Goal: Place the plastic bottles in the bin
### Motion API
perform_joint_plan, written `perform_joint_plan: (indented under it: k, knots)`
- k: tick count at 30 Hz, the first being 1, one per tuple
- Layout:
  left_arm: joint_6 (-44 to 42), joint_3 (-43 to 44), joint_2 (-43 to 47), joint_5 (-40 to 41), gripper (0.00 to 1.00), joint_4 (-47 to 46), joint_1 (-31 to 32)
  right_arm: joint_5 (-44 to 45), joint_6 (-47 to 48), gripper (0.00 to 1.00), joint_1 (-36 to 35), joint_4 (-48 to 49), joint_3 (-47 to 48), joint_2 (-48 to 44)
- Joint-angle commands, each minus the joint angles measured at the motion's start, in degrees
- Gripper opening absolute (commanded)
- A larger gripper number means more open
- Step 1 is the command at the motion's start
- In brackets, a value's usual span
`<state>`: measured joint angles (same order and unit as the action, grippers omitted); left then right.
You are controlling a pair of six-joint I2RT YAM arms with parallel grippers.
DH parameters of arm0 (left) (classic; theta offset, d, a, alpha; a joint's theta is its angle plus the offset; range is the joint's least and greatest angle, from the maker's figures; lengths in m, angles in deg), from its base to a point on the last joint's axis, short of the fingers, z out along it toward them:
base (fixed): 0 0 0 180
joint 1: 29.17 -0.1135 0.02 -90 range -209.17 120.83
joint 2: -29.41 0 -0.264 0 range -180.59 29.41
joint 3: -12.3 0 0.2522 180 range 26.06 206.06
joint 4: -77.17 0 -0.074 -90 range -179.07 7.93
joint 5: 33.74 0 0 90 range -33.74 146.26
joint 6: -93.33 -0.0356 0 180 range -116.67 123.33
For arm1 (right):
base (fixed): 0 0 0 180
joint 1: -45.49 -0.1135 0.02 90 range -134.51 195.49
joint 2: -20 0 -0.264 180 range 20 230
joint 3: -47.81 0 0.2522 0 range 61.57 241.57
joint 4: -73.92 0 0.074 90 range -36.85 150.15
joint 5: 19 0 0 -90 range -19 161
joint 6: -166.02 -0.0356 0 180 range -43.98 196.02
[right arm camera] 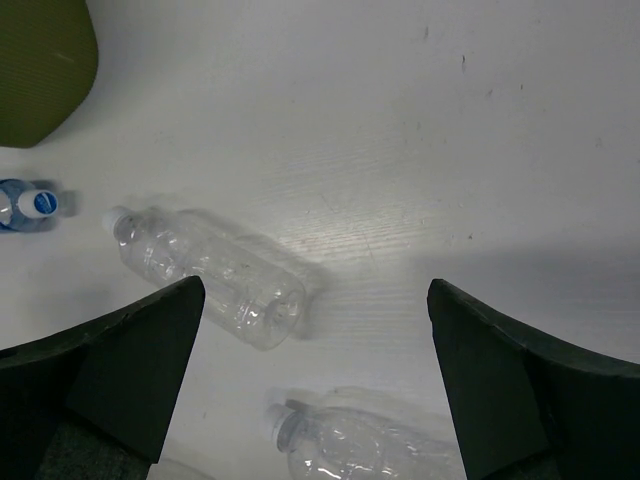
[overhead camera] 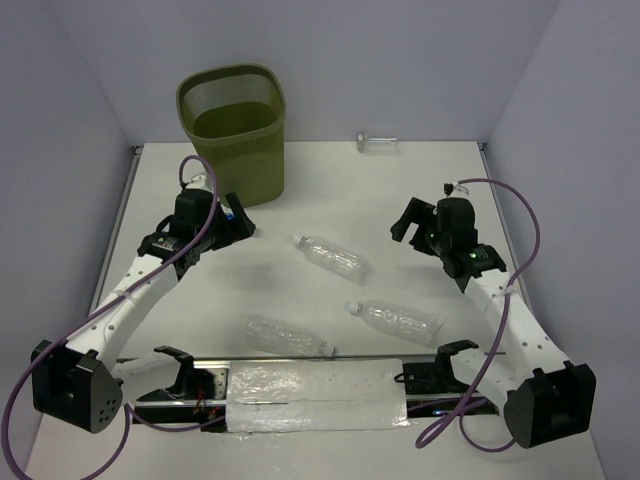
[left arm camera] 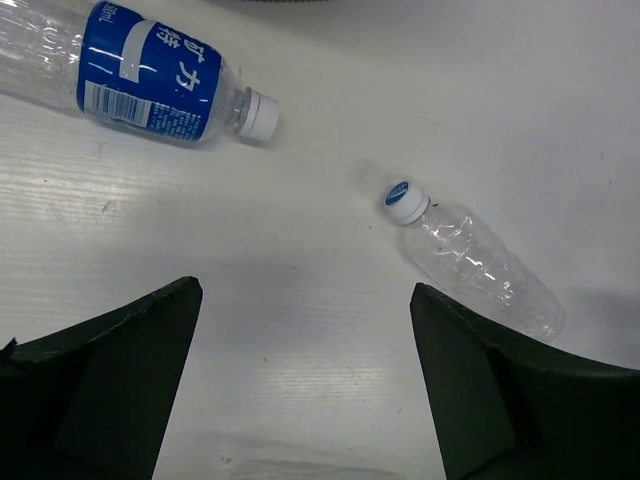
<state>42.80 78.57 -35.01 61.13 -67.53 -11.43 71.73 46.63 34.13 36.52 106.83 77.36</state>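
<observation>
So, left to right: the bin (overhead camera: 232, 125) stands upright at the back left of the table (overhead camera: 330, 190), open top up, and all we can make out inside is its own olive floor. It's a rounded-square plastic basket with see-through mesh walls and a thick smooth rim, narrowing toward the bottom. The left gripper (overhead camera: 238, 226) hangs right in front of it, dark fingers spread wide with nothing between them. Its wrist camera catches a blue-labelled bottle (left arm camera: 150, 85) with a white cap, lying on its side near the foot of the bin. All the other bottles are out on the table too, lying flat. The near bottle (overhead camera: 285, 337) is clear and ribbed, close to the front edge, just behind a crinkly sheet (overhead camera: 315, 395) stretched between the arm bases. The middle bottle (overhead camera: 330, 257) is clear and crumpled-looking, with its blue-and-white cap pointing back left. The right-hand bottle (overhead camera: 398, 318) is the same clear ribbed plastic, cap to the left. A small back bottle (overhead camera: 377, 144) lies against the far wall, too tiny for us to tell more. The right gripper (overhead camera: 403, 222) hovers off to the right of the middle bottle, fingers well apart and empty.
</observation>
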Motion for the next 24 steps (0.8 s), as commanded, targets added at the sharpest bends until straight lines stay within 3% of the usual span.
perform_joint_plan:
  k: [1, 6, 12, 16, 24]
  knots:
    - [0.4, 0.4, 0.4, 2.4, 1.0, 0.0, -0.5, 2.3, -0.2, 1.0, 0.2, 2.2, -0.4, -4.1]
    - [2.1, 2.4, -1.1, 5.2, 0.99, 5.7, -5.0, 4.4, 1.0, 1.0, 0.2, -1.7, 1.7, -2.4]
    - [13.1, -0.2, -0.7, 3.7, 0.96, 6.1, -13.1, 5.3, -0.6, 1.0, 0.2, -1.4, -0.1, -2.7]
    - [17.9, 0.2, -4.6, 4.0, 0.97, 4.3, -15.4, 0.0, -0.3, 1.0, 0.2, 2.5, -2.3, -3.5]
    - [28.4, -2.9, -13.9, -6.4, 0.99, -10.1, -23.9, 0.1, 1.0, 1.0, 0.2, 0.7, -0.6, -2.8]
